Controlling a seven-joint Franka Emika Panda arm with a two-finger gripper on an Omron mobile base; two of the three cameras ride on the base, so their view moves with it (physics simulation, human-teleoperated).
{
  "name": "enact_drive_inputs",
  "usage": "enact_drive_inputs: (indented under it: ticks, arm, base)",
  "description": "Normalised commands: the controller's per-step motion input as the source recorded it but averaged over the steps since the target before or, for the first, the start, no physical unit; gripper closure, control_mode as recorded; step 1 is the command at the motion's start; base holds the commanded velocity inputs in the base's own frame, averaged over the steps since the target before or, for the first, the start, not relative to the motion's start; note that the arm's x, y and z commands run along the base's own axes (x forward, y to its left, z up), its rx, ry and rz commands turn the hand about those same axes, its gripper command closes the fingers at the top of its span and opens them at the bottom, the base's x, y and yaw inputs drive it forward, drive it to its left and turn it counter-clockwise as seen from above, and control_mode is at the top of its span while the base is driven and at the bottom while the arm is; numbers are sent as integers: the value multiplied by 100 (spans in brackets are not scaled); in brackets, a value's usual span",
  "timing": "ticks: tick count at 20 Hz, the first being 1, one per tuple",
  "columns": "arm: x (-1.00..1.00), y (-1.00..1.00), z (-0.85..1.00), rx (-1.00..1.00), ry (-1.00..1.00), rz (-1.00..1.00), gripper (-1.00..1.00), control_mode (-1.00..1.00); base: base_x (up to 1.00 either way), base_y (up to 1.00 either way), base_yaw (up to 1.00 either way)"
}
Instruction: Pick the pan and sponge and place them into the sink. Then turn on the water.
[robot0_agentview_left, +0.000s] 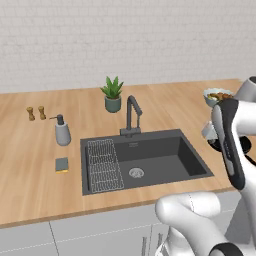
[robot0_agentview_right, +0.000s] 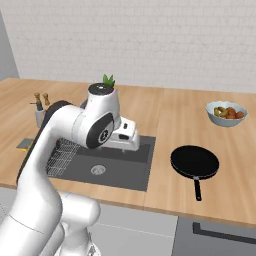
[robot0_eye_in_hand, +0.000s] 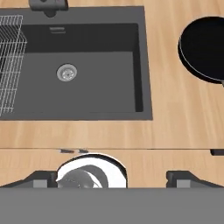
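The black pan (robot0_agentview_right: 195, 162) lies flat on the wooden counter to the right of the sink (robot0_agentview_right: 137, 165), its short handle pointing toward the front edge. In the hand view the pan (robot0_eye_in_hand: 203, 48) sits at the upper right, apart from my gripper (robot0_eye_in_hand: 112, 179). The fingertips (robot0_eye_in_hand: 183, 177) stand wide apart with nothing between them, so the gripper is open. It hovers over the sink's front right part, looking down on the sink (robot0_eye_in_hand: 109, 78). The sponge (robot0_agentview_left: 61, 165) rests on the counter left of the sink (robot0_agentview_left: 190, 155). No water runs from the faucet (robot0_agentview_left: 131, 114).
A wire rack (robot0_agentview_left: 104, 165) covers the basin's left side, and the drain (robot0_eye_in_hand: 67, 72) shows in its floor. A soap dispenser (robot0_agentview_left: 62, 131) stands behind the sponge, a potted plant (robot0_agentview_left: 112, 94) behind the faucet. A fruit bowl (robot0_agentview_right: 227, 114) sits at the back right.
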Motion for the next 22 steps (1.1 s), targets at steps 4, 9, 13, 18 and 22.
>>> enact_drive_inputs:
  ticks: [4, 9, 13, 18, 22]
  arm:
    - [-2, -93, -19, 0, 0, 0, -100, -100]
    - [-5, -78, -23, -3, 0, 0, -100, -100]
    - [0, -84, -37, -7, 0, 0, -100, -100]
    - [0, -96, -40, -5, 0, 0, -100, -100]
    - [0, -76, -32, -3, 0, 0, -100, -100]
  base:
    - [0, 0, 0]
    - [0, 0, 0]
    - [0, 0, 0]
    - [0, 0, 0]
    - [0, 0, 0]
